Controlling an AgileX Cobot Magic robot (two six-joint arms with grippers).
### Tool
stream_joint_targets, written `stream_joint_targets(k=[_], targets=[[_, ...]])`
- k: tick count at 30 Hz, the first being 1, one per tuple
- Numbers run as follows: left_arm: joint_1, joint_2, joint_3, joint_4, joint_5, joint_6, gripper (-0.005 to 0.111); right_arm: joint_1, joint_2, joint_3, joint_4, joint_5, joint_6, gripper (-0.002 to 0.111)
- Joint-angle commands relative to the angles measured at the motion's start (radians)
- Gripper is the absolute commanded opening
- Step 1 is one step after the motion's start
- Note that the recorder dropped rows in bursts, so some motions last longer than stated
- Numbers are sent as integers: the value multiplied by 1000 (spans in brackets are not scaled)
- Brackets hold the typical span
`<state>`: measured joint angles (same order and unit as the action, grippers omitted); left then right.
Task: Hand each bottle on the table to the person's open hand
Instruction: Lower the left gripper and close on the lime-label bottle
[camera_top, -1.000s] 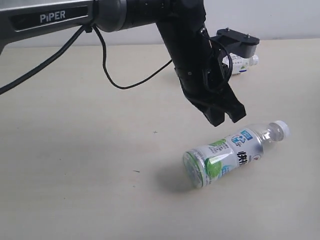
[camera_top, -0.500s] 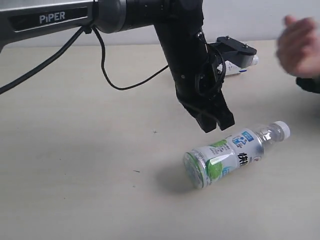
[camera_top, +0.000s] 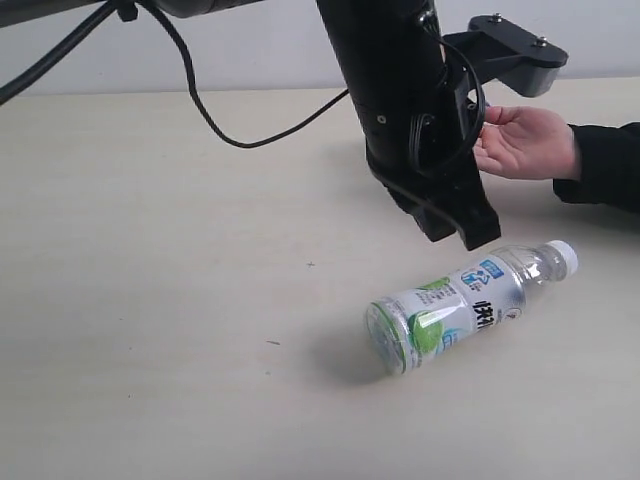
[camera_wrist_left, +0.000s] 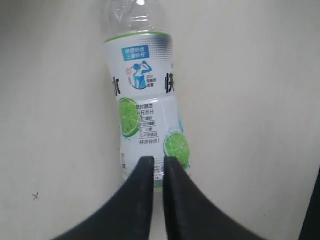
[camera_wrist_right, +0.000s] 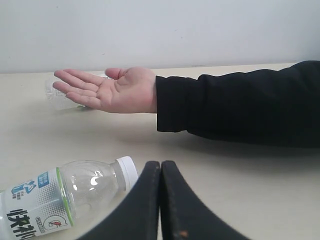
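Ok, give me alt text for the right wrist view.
A person's open hand, palm up in a black sleeve, is held out over a pale table. A bottle with a white cap lies on its side nearer the camera, next to the robot's shut right hand, which holds nothing.

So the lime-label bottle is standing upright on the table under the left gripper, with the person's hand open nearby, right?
No, the lime-label bottle lies on its side on the table, not upright; the exterior view shows it. It is under the left gripper, with the person's hand open nearby.
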<state>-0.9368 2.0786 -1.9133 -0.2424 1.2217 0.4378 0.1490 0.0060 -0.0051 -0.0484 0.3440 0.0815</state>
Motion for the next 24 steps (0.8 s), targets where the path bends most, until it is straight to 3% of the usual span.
stream_joint_targets(k=[1,4,7,8,12,24], targets=[[-3,-9,-1,17,-1,-15,26,-6,-6,5,-2,-6,0,1],[-3,-9,-1,17,-1,-20,52,-6,-6,5,-2,-6,0,1],[-3,-9,-1,22,-34,-26,90,-6,-6,5,-2,-6,0,1],[-3,-9,1,22,-63,-35,96,-6,-6,5,-2,-6,0,1],[-10,17,3,19,-162,-42,90,-6,-6,5,-2,-6,0,1],[-45,226,-79,48,-178,-104,89,-6,-6,5,-2,-6,0,1]])
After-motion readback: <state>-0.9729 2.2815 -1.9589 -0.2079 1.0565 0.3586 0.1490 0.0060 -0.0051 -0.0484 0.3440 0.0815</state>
